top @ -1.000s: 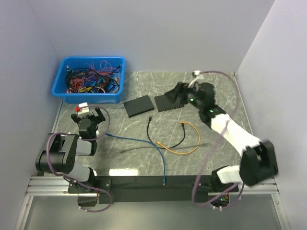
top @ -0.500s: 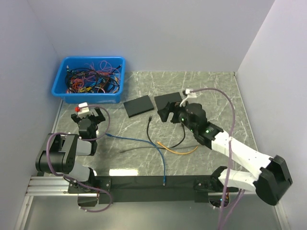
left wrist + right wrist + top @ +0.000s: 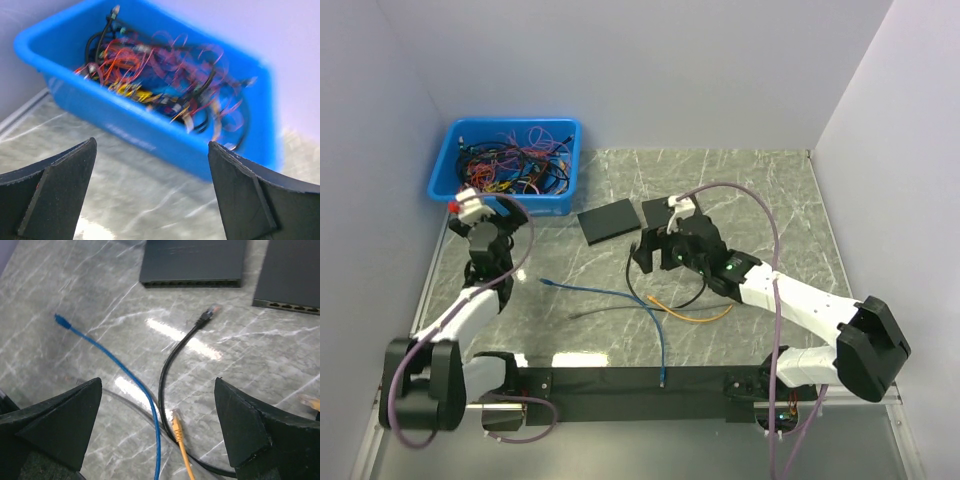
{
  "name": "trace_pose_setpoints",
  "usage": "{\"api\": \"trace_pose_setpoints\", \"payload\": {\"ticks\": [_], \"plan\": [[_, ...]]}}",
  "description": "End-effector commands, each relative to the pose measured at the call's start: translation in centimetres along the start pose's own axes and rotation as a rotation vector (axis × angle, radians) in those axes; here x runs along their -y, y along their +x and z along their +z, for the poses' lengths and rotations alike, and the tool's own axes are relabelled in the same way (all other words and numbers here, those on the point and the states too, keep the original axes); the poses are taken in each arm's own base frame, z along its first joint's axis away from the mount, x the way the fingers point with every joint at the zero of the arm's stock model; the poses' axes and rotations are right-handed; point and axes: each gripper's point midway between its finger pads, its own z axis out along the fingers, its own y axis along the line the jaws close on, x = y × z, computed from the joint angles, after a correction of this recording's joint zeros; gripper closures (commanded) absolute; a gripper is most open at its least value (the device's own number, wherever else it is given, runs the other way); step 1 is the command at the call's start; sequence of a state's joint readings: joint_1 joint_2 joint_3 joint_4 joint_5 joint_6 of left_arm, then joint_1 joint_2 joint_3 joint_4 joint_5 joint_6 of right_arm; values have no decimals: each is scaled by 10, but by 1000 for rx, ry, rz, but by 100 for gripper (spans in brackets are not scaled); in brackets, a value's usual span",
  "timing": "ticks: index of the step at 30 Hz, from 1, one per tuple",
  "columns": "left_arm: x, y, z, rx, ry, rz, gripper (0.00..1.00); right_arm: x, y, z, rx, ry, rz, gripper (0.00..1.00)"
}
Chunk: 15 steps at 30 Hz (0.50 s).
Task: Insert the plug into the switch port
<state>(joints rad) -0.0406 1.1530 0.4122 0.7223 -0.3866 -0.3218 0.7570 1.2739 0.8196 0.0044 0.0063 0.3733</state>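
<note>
Two black switches lie at the back: one [image 3: 607, 221] in the open, one [image 3: 658, 211] partly under my right arm. The right wrist view shows both, the first [image 3: 192, 262] and the second [image 3: 292, 275], port rows facing the camera. A black cable's plug [image 3: 207, 316] lies just in front of them, also in the top view [image 3: 635, 246]. My right gripper [image 3: 159, 425] is open and empty, hovering above the black cable, an orange plug [image 3: 177, 427] and a blue cable [image 3: 125, 375]. My left gripper [image 3: 152, 190] is open and empty, facing the blue bin [image 3: 150, 135].
The blue bin [image 3: 450, 170] at the back left holds several tangled cables. A blue cable [image 3: 610, 295], an orange cable [image 3: 705, 312] and a grey cable [image 3: 595, 313] cross mid-table. The blue cable's plug [image 3: 61, 320] lies off to the left. Walls stand left, right and behind.
My right arm swung from over the right switch toward the left and nearer, and now hovers over the cables. My left arm rose, staying near the blue bin.
</note>
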Motion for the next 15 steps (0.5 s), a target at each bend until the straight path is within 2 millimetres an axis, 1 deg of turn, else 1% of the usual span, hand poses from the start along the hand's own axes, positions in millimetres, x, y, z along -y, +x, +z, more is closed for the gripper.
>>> {"api": "trace_pose_setpoints", "payload": {"ticks": [1,2,3,4,5,6,7,8,9,10,11,12,13,14,15], "plan": [[1,-2,-7,-102,-74,-148,1,-26,-23,-4,51,-66,-82,0],[-15,8,-10,-124,-197,-280,1,-34,-18,-1,31,-105,-92,0],[-17,7,-9,-140,-247,-340,1,-42,-21,0,33,-130,-104,1],[-13,10,-9,-182,-233,-330,1,-47,-15,6,11,-146,-118,2],[-8,26,-14,-270,-215,-309,4,-54,-13,8,3,-166,-133,3],[-3,24,-13,-283,-211,-330,8,-70,-13,9,5,-198,-176,4],[-2,27,-15,-301,-210,-346,9,-73,-6,16,-12,-194,-200,4],[2,27,-18,-311,-192,-371,10,-79,-5,19,-16,-195,-222,5],[8,33,-24,-337,-161,-398,12,-92,-9,21,-7,-199,-261,9],[12,35,-28,-347,-131,-408,13,-94,2,33,-42,-189,-283,10],[18,27,-33,-332,-90,-413,13,-98,8,38,-71,-188,-299,12],[17,35,-41,-352,-76,-404,13,-107,-1,44,-60,-198,-314,17],[15,35,-45,-350,-80,-403,13,-111,13,55,-101,-199,-333,19],[13,29,-50,-336,-80,-415,13,-120,7,60,-87,-210,-343,22],[9,34,-55,-343,-88,-410,13,-124,9,65,-93,-216,-351,26]]}}
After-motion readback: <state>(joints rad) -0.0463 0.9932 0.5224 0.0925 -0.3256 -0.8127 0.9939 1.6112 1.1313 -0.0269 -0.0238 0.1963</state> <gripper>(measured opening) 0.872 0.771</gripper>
